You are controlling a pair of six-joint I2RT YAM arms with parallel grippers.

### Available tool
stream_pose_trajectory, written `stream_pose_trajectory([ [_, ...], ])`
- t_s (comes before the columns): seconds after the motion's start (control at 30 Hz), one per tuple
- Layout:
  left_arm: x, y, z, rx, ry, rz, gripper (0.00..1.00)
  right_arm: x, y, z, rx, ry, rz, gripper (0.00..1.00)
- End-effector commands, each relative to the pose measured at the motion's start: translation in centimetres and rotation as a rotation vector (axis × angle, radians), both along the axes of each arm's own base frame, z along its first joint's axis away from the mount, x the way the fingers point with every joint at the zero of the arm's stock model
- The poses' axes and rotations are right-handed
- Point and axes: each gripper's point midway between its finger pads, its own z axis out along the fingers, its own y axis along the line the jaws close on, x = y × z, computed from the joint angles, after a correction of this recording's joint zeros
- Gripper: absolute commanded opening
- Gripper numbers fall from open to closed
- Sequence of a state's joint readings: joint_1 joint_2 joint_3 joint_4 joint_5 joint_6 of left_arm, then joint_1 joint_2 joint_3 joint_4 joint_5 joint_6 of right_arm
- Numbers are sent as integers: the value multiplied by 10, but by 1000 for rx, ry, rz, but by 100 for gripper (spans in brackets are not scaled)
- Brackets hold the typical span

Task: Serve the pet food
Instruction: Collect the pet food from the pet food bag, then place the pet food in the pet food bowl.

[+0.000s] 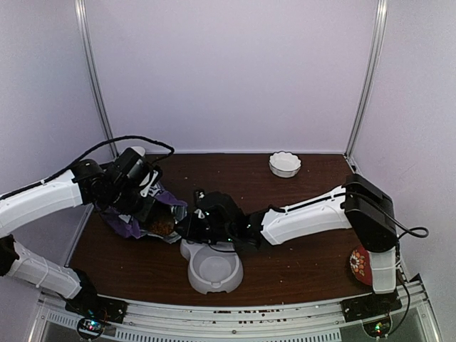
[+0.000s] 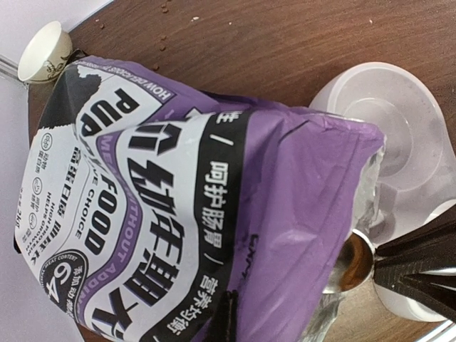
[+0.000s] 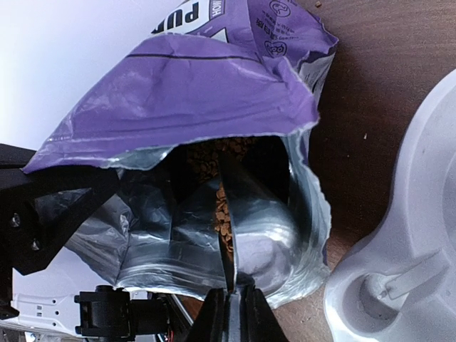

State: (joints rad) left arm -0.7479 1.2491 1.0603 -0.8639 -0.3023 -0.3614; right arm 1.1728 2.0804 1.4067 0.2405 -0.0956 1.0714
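The brown table (image 1: 299,263) carries everything, and the purple bag (image 1: 128,222) is the biggest thing on it, lying tilted at the left with its torn mouth turned toward the middle. The left gripper (image 1: 149,199) has its fingers clamped tight on the bag's upper edge and holds the mouth up. Just beside the mouth, toward the near edge, sits the grey pet bowl (image 1: 211,269), its well bare. The right gripper (image 3: 229,303) reaches in from the right, its fingers pinched narrowly on the thin handle of a metal scoop (image 3: 249,228) that sits inside the bag's silver lining. A small white fluted dish (image 1: 285,163) stands well apart at the back, just right of centre. The pet food (image 3: 222,214), reddish-brown pellets, lies in the scoop and deeper in the bag
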Motion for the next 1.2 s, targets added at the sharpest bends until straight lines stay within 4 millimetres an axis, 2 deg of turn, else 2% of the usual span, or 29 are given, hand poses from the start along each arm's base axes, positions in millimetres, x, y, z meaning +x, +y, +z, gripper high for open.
stream_pose_trajectory([
  [0.0,4,17,14,-1,-75,58,0,-2,1,27,167,18,20,0],
  [0.17,3,21,21,-1,-110,53,0,-2,-5,40,249,16,20,0],
  [0.4,3,30,16,50,-90,93,0,-3,-16,57,310,0,17,0],
  [0.6,2,39,22,62,-117,126,0,-5,-23,68,375,12,24,0],
  [0.83,0,38,29,10,-143,107,0,-10,-32,75,413,18,31,0],
  [1.17,5,41,26,-23,-123,114,0,-17,-42,79,414,29,38,0],
])
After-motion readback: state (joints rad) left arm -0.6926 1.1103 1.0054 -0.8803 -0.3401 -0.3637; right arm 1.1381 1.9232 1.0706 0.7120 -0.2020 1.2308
